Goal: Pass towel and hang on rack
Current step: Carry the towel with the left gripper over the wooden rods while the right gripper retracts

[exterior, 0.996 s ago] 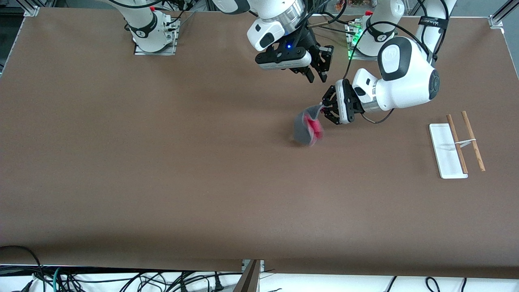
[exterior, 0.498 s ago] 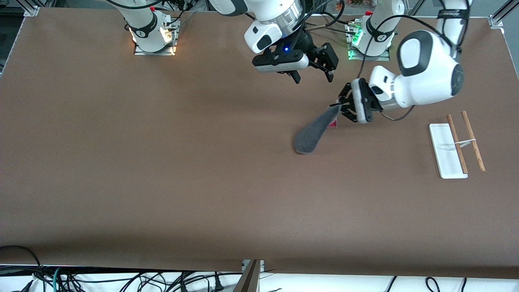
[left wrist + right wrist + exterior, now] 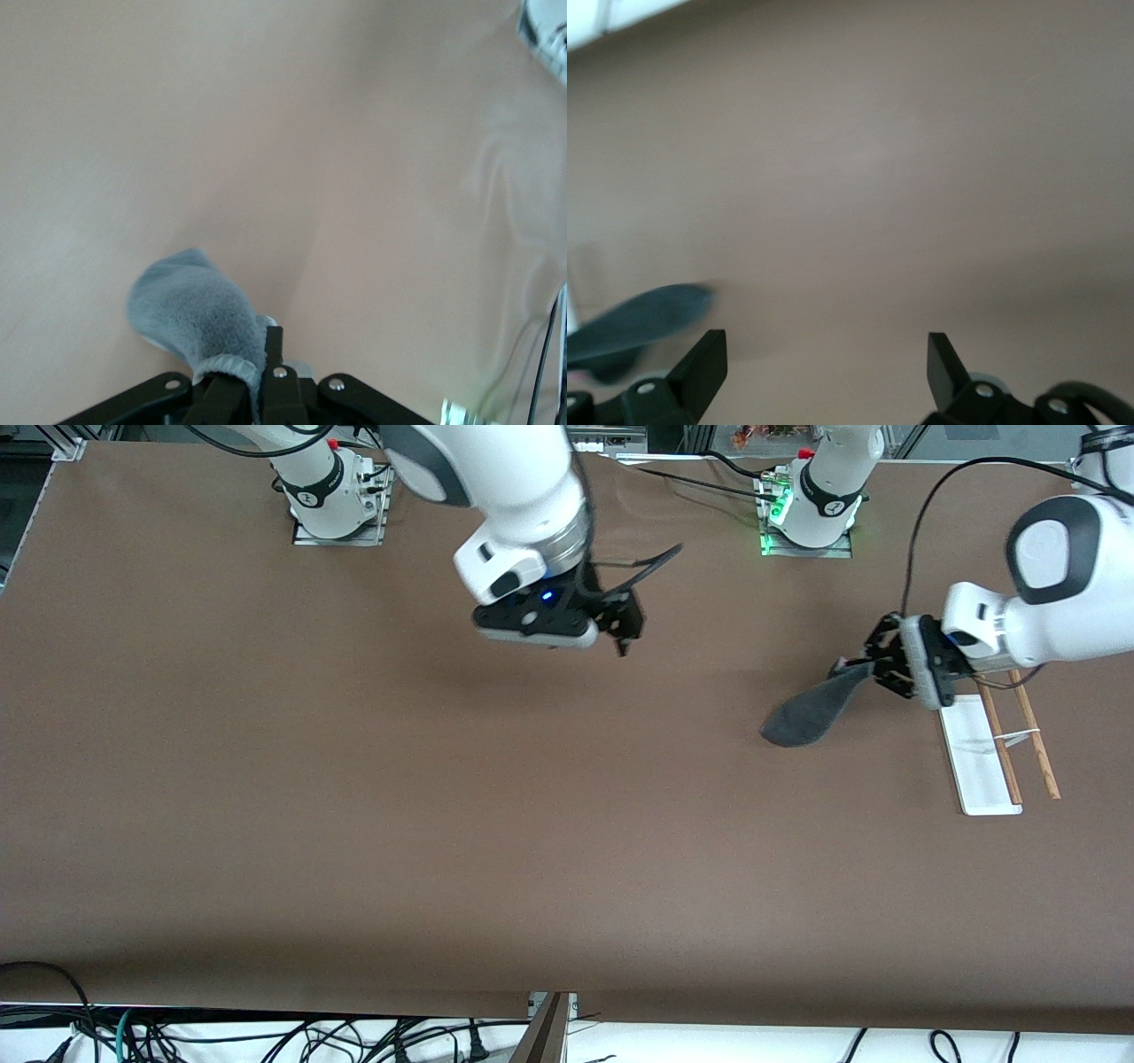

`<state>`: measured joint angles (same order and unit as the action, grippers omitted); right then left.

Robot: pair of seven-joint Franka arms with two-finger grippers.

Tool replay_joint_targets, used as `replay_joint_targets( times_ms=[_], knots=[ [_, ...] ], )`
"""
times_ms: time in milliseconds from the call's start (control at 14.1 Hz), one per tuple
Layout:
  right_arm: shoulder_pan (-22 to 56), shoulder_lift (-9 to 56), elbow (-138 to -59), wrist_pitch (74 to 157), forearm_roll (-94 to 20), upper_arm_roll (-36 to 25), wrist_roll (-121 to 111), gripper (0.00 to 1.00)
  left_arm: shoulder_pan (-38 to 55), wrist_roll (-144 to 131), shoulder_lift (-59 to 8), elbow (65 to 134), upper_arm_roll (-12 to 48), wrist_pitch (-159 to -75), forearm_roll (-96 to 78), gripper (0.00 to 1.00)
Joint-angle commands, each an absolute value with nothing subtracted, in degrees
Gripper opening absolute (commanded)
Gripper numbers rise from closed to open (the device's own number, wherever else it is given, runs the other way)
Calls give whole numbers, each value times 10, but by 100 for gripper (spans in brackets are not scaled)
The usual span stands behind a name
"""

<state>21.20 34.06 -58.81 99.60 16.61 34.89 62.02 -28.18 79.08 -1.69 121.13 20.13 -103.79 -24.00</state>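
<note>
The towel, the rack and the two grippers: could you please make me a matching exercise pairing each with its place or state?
Things:
1. towel
2. rack
3. left gripper
4. right gripper

States:
A. open, holding nothing, over the bare table
B. stands at the left arm's end of the table
C. dangles in the air from one pinched edge
D. shut on cloth, beside the rack

Pairs: 1-C, 2-B, 3-D, 4-A

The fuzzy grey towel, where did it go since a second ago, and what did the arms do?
The left gripper, shut on a corner of the small dark grey fuzzy towel, carried it toward the left arm's end, right up beside the white-based rack with two wooden rods. The open right gripper backed away toward its own end, empty. The rack stayed put.
</note>
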Motion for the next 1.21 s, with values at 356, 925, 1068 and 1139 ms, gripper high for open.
replay_joint_targets(
  times_ms=[356,925,1068,1139],
  knots=[
    [51,196,-701,830,117,261,239,100,-424,915,-174,1043,208,-929,-118,0],
    [-20,74,-777,757,42,82,40,100,-482,962,-236,893,208,-830,-61,0],
    [-21,53,-795,755,34,49,29,100,-484,971,-244,863,209,-809,-48,0],
    [-21,50,-796,754,33,38,4,100,-486,976,-246,847,208,-800,-47,0]
  ],
)
